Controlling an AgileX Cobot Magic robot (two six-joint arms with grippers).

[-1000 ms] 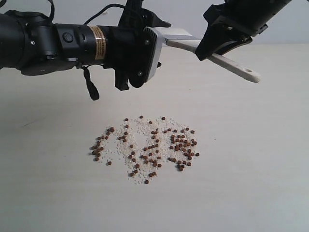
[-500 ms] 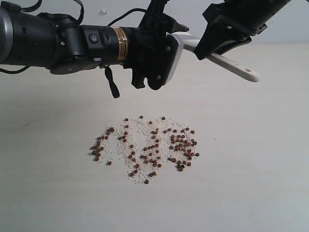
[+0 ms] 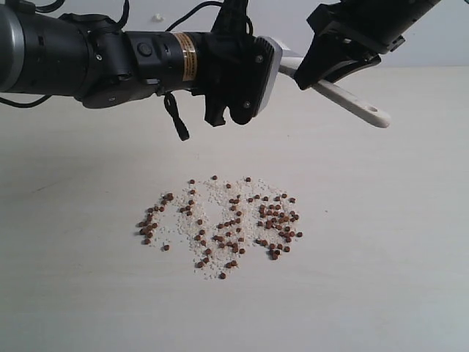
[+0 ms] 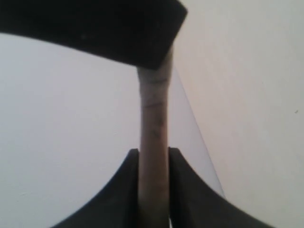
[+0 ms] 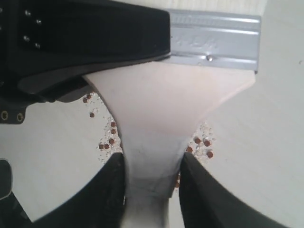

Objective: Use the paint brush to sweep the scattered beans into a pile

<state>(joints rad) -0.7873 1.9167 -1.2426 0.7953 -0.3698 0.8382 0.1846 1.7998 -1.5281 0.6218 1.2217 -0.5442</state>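
Exterior view puts you mid-handover: the paint brush [image 3: 353,103] hangs in the air above the desk [image 3: 396,293], well clear of the beans [image 3: 227,220], which lie scattered and unswept. Your right claw [image 5: 152,164] grips the handle; your left claw [image 4: 153,159] looks pressed shut on the brush's other end. Next, I'd judge, one claw must release before you lower the bristles beside the patch.
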